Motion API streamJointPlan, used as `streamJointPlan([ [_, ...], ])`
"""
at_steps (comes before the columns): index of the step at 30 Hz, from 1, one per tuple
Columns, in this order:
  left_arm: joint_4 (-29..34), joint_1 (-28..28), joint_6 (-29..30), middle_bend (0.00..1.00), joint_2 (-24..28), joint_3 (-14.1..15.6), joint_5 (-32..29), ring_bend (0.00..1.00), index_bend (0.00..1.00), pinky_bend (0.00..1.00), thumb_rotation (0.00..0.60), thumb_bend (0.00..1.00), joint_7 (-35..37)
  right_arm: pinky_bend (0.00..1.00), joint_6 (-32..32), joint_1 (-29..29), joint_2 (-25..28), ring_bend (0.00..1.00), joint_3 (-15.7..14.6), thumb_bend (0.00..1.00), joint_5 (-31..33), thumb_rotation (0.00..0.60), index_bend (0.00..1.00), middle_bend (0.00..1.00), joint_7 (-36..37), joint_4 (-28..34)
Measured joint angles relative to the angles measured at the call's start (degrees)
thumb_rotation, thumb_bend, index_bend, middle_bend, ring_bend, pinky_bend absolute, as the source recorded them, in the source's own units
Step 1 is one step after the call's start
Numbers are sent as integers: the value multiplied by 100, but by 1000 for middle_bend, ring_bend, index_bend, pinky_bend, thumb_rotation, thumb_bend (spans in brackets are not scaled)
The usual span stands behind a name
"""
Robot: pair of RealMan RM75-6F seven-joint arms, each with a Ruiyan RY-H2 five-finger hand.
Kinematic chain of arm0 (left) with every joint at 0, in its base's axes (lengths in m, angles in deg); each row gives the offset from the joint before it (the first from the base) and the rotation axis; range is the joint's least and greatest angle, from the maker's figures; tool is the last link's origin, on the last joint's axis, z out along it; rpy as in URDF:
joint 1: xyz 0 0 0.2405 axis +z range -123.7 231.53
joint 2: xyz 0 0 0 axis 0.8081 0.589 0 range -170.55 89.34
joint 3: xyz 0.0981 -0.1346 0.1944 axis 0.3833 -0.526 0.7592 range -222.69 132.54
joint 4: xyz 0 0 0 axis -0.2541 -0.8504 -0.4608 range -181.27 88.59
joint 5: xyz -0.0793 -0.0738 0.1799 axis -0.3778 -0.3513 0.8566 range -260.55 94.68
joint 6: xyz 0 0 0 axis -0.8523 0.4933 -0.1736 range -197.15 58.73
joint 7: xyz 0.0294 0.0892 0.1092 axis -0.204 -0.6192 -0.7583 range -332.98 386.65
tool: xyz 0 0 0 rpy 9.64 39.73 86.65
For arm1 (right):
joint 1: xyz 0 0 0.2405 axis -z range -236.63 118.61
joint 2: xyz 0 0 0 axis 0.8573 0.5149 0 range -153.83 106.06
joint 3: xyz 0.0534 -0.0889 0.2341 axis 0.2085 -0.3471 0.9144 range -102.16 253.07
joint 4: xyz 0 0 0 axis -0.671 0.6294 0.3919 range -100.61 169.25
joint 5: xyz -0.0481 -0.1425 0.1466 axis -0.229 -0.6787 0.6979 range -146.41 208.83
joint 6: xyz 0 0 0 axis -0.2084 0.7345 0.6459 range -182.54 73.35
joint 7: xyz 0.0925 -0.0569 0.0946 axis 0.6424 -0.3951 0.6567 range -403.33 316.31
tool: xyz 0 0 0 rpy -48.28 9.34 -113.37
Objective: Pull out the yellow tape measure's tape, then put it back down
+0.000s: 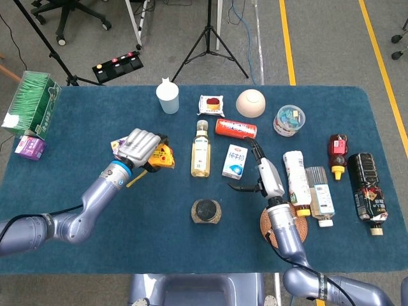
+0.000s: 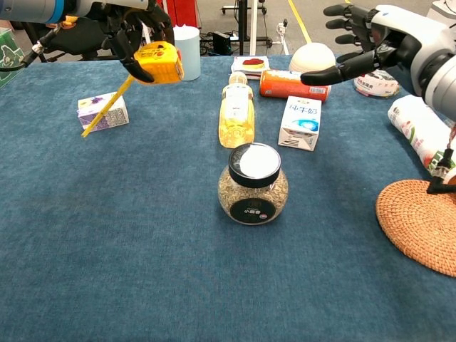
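Note:
My left hand (image 1: 140,145) (image 2: 132,34) grips the yellow tape measure (image 1: 162,156) (image 2: 159,63) and holds it above the table, left of the oil bottle. No tape shows out of its case. A yellow strap (image 2: 104,110) hangs from it. My right hand (image 1: 262,172) (image 2: 370,43) hovers open with fingers spread, to the right of the white box (image 1: 235,162) (image 2: 300,122), holding nothing.
On the blue table (image 1: 159,236) stand an oil bottle (image 1: 201,152), a dark-lidded jar (image 1: 206,211) (image 2: 253,184), a red can (image 1: 236,129), a bowl (image 1: 250,102), a white cup (image 1: 168,97), a woven coaster (image 2: 420,224), a purple box (image 2: 103,112) and several bottles at the right.

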Motion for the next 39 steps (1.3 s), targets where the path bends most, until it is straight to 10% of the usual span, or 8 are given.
streamJointPlan([
  [23, -719, 1293, 98, 526, -112, 644, 1138, 483, 624, 588, 600, 280, 962, 101, -50, 93, 275, 30, -228, 28, -386, 582, 21, 63, 233, -368],
  [31, -1134, 1472, -1, 512, -450, 803, 1267, 361, 624, 495, 600, 274, 836, 101, -81, 118, 290, 30, -318, 30, -411, 583, 21, 63, 187, -407],
  [39, -1118, 1509, 66, 265, -530, 930, 1295, 79, 444, 280, 600, 193, 374, 101, -116, 134, 345, 30, -312, 30, -431, 583, 21, 63, 215, -419],
])
